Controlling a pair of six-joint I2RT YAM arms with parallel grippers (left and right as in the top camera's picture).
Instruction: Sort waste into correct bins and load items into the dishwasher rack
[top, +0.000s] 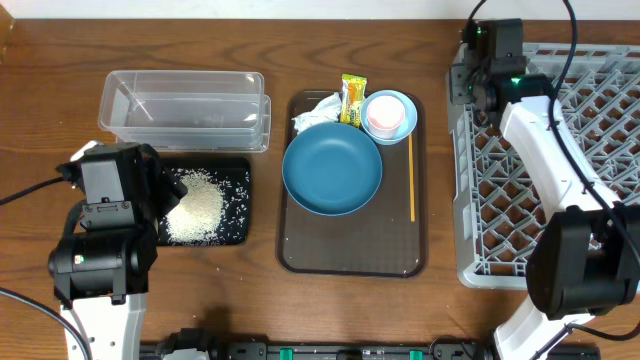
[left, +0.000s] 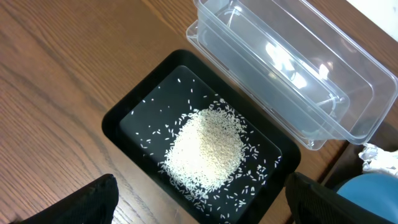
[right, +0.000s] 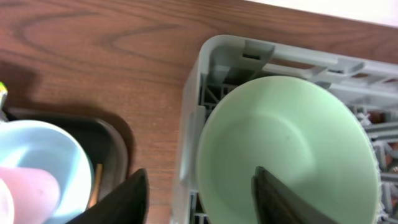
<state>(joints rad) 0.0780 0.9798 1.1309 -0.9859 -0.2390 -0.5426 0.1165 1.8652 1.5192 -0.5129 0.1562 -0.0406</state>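
From above, we see the clear container (top: 185, 105) in the upper left of the wooden surface (top: 60, 60). Just below it lies the black tray (top: 235, 180) with the rice heap (top: 195, 210). The left arm (top: 105, 235) covers that tray's left end. In the centre, the brown serving tray (top: 350, 255) carries the dark-blue plate (top: 332, 168). Along its top edge are the tissue (top: 315, 108), the snack wrapper (top: 352, 100) and a light-blue bowl (top: 405, 105) with the pink cup (top: 382, 118) inside. The orange stick (top: 412, 180) lies along its right side. The grey rack (top: 580, 190) fills the right, and the right arm (top: 540, 140) reaches to its upper-left corner.

In the left wrist view, the left end effector (left: 202, 186) hangs above the rice. It is released, fingers (left: 87, 202) wide apart in the bottom corners with nothing between them.

In the right wrist view, the right end effector (right: 202, 174) straddles the rim of the mint bowl (right: 292, 137), which sits in the rack's corner. One finger overlaps the bowl's hollow. The other stands outside, rack wall showing between it and the rim, so we read it as still closing.
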